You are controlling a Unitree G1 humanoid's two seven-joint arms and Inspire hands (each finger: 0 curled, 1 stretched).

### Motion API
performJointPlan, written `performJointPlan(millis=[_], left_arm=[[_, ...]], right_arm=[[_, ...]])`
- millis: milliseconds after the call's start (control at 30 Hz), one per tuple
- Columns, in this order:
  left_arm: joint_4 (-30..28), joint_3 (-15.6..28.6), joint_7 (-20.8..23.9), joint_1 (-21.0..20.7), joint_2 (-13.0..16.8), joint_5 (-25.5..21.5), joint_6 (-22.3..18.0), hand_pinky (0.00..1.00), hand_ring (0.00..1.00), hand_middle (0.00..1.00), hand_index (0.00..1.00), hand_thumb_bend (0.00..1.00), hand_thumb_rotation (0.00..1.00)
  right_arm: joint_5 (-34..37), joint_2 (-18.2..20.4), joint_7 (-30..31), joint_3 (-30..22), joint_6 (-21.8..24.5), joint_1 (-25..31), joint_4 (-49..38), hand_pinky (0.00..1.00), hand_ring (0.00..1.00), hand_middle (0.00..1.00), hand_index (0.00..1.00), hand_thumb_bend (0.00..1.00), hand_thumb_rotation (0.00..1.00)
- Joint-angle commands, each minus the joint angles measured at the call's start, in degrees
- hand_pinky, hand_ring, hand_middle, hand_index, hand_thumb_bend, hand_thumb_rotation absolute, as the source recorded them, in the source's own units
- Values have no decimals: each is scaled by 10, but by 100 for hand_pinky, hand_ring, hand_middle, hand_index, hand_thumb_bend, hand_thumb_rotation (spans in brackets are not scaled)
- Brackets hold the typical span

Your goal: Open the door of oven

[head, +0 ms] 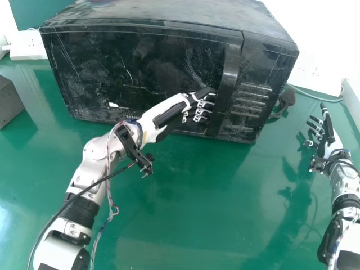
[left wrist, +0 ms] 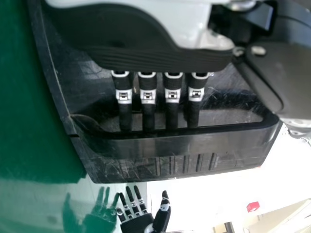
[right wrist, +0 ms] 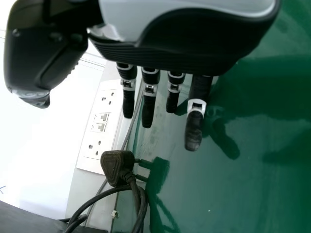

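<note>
At right of the head view, the right hand (head: 328, 147) has loosely parted fingers; near centre, the left hand's (head: 163, 112) straight, slightly parted fingers are at the door handle (head: 230, 67) of the black oven (head: 135, 67), upper centre

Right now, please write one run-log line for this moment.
oven door: closed | left hand: fingers at handle | right hand: open, away from oven

Glossy green table (head: 197, 225), black oven (head: 140, 67) on it, dark box (head: 8, 102), black plug (right wrist: 115, 166)
</note>
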Motion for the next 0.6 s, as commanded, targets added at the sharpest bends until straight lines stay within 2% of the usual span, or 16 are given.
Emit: performJointPlan(millis=[0,167,400,567], left_arm=[[13,-6,16,-11,-10,9,3,95,100,100,100,100,91],[3,-3,5,-10,-19,-3,8,96,100,100,100,100,90],[-10,-10,11,-7,-26,4,5,98,100,100,100,100,90],[-4,-14,13,-10,-30,13,-7,90,100,100,100,100,91]], right_arm=[[-8,14,4,6,26,33,20,52,71,85,87,86,100],[-4,13,9,1,27,35,22,55,70,86,88,80,100],[-3,14,3,-1,30,32,21,54,69,82,85,84,100],[-3,15,5,-1,27,33,21,53,66,83,86,86,100]])
